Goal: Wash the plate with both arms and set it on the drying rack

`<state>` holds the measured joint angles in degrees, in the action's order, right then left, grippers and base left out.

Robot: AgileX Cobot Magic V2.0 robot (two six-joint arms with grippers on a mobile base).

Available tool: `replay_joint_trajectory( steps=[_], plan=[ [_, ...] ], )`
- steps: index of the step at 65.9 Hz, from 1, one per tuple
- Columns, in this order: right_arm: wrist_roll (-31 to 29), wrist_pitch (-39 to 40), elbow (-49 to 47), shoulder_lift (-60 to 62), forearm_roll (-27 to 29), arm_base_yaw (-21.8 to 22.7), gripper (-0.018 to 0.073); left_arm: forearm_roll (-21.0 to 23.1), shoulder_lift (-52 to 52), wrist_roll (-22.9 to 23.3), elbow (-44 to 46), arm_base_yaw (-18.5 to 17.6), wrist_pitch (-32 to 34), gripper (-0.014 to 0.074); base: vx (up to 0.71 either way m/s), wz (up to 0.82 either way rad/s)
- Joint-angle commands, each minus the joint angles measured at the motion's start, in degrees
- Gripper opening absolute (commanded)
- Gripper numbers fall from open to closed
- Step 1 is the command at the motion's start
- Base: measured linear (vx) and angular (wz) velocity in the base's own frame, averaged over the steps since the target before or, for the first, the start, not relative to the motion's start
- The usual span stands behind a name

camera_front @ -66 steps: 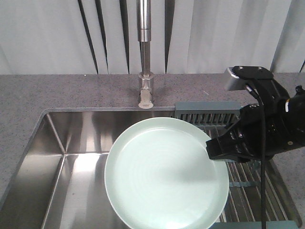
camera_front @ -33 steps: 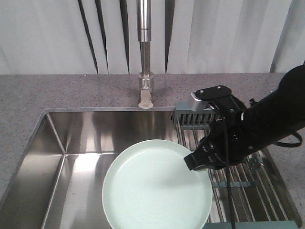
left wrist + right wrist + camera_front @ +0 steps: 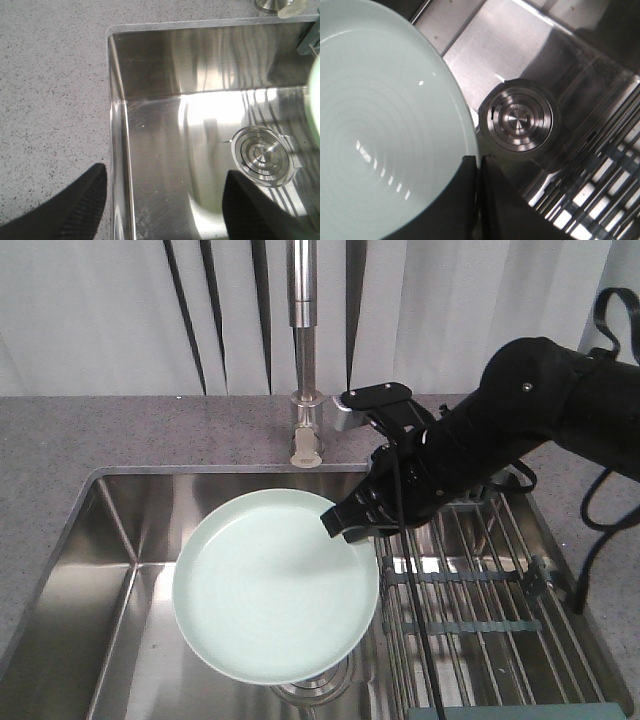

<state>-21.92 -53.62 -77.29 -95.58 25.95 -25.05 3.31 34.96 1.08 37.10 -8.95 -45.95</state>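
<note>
The pale mint-green plate (image 3: pixel 270 590) hangs roughly level over the sink, just in front of the faucet. My right gripper (image 3: pixel 340 523) is shut on the plate's right rim, one finger above it and one below. In the right wrist view the plate (image 3: pixel 380 125) fills the left side, with the right gripper (image 3: pixel 479 161) clamped on its edge. The drying rack (image 3: pixel 480 580) lies across the sink's right part, beneath the right arm. My left gripper (image 3: pixel 165 172) is open and holds nothing, well above the sink's left wall. A sliver of the plate (image 3: pixel 315 107) shows at the right edge there.
The steel faucet (image 3: pixel 303 350) stands behind the plate at the back rim. The round steel drain (image 3: pixel 520 117) sits in the basin floor, below the plate's edge. Grey speckled countertop (image 3: pixel 50 90) surrounds the sink (image 3: pixel 120 580). A grey curtain hangs at the back.
My right arm has carried the plate leftwards and away from the camera, from beside the rack to over the basin. The rack's rods now show more.
</note>
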Motion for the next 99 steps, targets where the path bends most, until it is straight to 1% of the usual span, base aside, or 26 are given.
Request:
replay_joint_trajectory(
  steps=[1, 12, 20, 27, 41, 52, 62, 73, 86, 91, 99],
  plan=[
    [-0.59, 1.22, -5.61, -0.74, 1.27, 1.17, -0.0004, 0.16, 0.12, 0.45, 1.40, 0.17, 3.65, 0.0459, 0.00, 0.00],
    [-0.59, -0.19, -10.41, -3.74, 1.49, 5.03, -0.0004, 0.16, 0.12, 0.45, 1.40, 0.17, 3.65, 0.0459, 0.00, 0.00],
    [-1.25, -0.40, -10.34, -3.64, 3.03, 9.35, -0.0004, 0.16, 0.12, 0.45, 1.40, 0.17, 3.65, 0.0459, 0.00, 0.00],
    [-2.10, -1.72, -9.83, -2.41, 2.91, 11.64, -0.0004, 0.16, 0.12, 0.45, 1.40, 0.17, 3.65, 0.0459, 0.00, 0.00],
    [-2.36, 0.89, -1.65, 4.70, 2.45, 14.63, -0.0004, 0.16, 0.12, 0.45, 1.40, 0.17, 3.65, 0.0459, 0.00, 0.00],
    [-2.36, 2.11, 6.03, 10.45, 2.28, 15.12, -0.0004, 0.16, 0.12, 0.45, 1.40, 0.17, 3.65, 0.0459, 0.00, 0.00],
    [-2.09, 2.61, 11.68, 14.79, 2.33, 13.47, -0.0004, 0.16, 0.12, 0.45, 1.40, 0.17, 3.65, 0.0459, 0.00, 0.00],
    [0.03, 3.07, 15.22, 17.87, 2.39, 10.11, -0.0004, 0.16, 0.12, 0.45, 1.40, 0.17, 3.65, 0.0459, 0.00, 0.00],
    [2.98, 3.97, 15.86, 18.28, 2.27, 4.52, -0.0004, 0.16, 0.12, 0.45, 1.40, 0.17, 3.65, 0.0459, 0.00, 0.00],
    [4.13, 5.36, 15.86, 18.15, 2.32, 2.00, -0.0004, 0.16, 0.12, 0.45, 1.40, 0.17, 3.65, 0.0459, 0.00, 0.00],
    [6.04, 7.52, 15.67, 18.09, 2.32, -0.58, -0.0004, 0.16, 0.12, 0.45, 1.40, 0.17, 3.65, 0.0459, 0.00, 0.00]
  ],
)
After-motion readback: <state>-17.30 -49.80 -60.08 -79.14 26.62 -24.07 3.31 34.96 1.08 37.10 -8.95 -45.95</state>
